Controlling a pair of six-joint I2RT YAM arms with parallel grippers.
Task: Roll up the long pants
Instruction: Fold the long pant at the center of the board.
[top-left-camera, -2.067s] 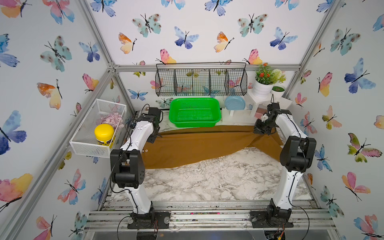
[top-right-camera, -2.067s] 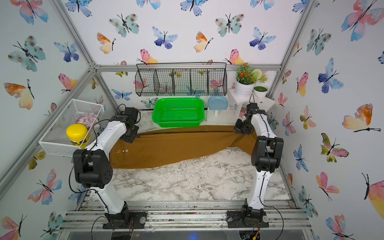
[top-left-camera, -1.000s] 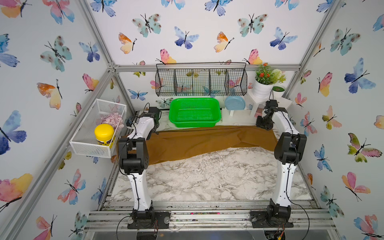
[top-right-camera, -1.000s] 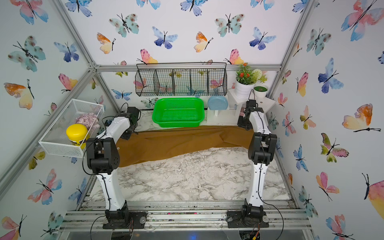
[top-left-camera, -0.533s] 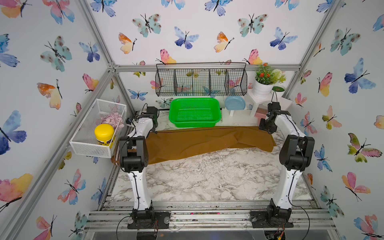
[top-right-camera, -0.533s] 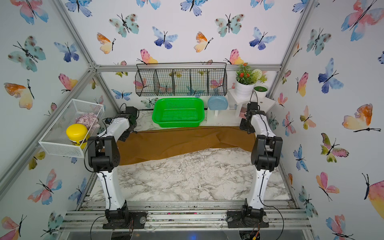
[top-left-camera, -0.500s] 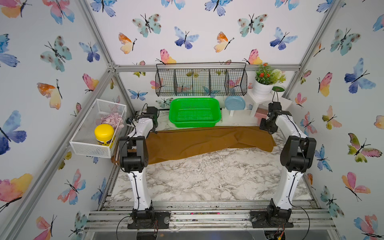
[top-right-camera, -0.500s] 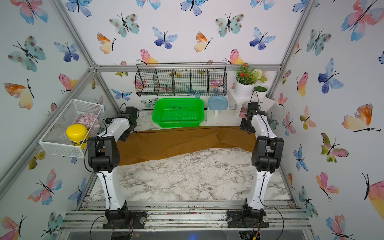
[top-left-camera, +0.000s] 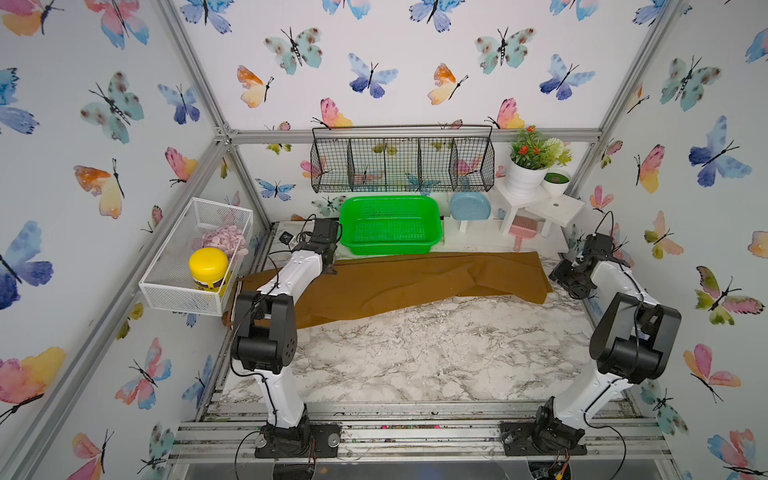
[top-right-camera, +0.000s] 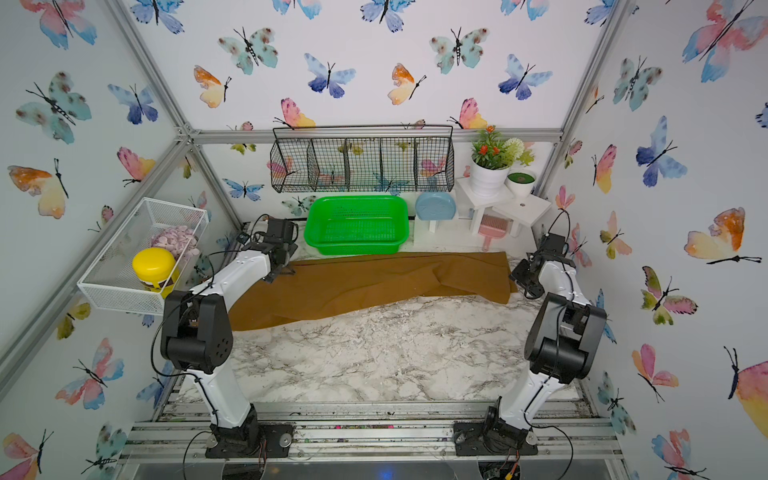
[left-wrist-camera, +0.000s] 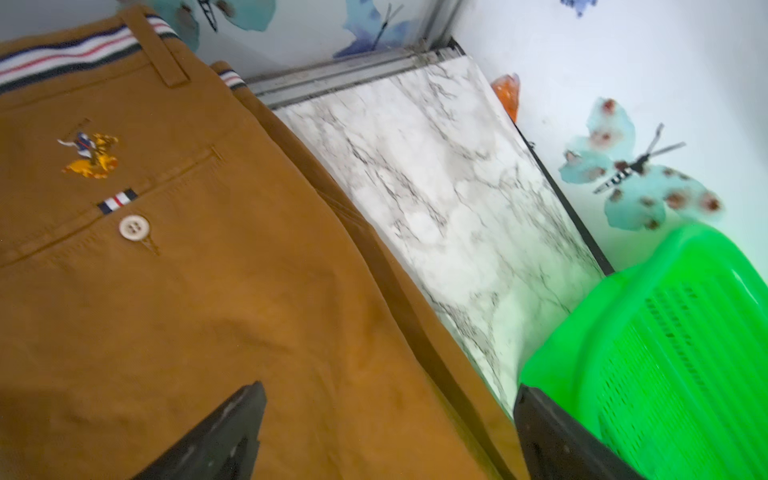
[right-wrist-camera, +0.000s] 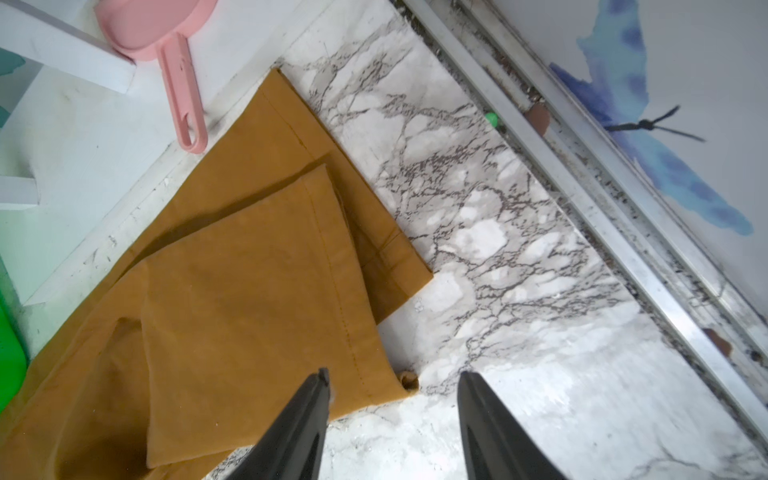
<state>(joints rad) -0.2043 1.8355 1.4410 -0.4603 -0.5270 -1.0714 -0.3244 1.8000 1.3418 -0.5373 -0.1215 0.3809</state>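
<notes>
The long pants (top-left-camera: 415, 282) (top-right-camera: 374, 282) are mustard-brown and lie flat across the back of the marble table (top-left-camera: 415, 353), waist at the left and leg ends at the right. The left wrist view shows their striped waistband (left-wrist-camera: 70, 58), a white button (left-wrist-camera: 134, 228) and an embroidered logo. My left gripper (top-left-camera: 329, 269) (top-right-camera: 280, 274) (left-wrist-camera: 388, 388) hovers open over the pants' far edge beside the green basket, holding nothing. My right gripper (top-left-camera: 562, 279) (top-right-camera: 519, 279) (right-wrist-camera: 393, 374) is open above the stacked leg cuffs (right-wrist-camera: 332, 249), one finger over the cloth and one over bare marble.
A green basket (top-left-camera: 390, 224) (left-wrist-camera: 665, 353) stands just behind the pants. A pink scoop (top-left-camera: 521, 237) (right-wrist-camera: 178, 83), a blue plate (top-left-camera: 469, 205) and a white stand with plant pots (top-left-camera: 525, 183) sit at the back right. A white wire basket (top-left-camera: 199, 257) holding a yellow-lidded jar hangs on the left wall.
The left gripper opened and let go of the waist end. The right gripper's jaws widened. The right arm drew back from the rear wall, and the pants now lie still.
</notes>
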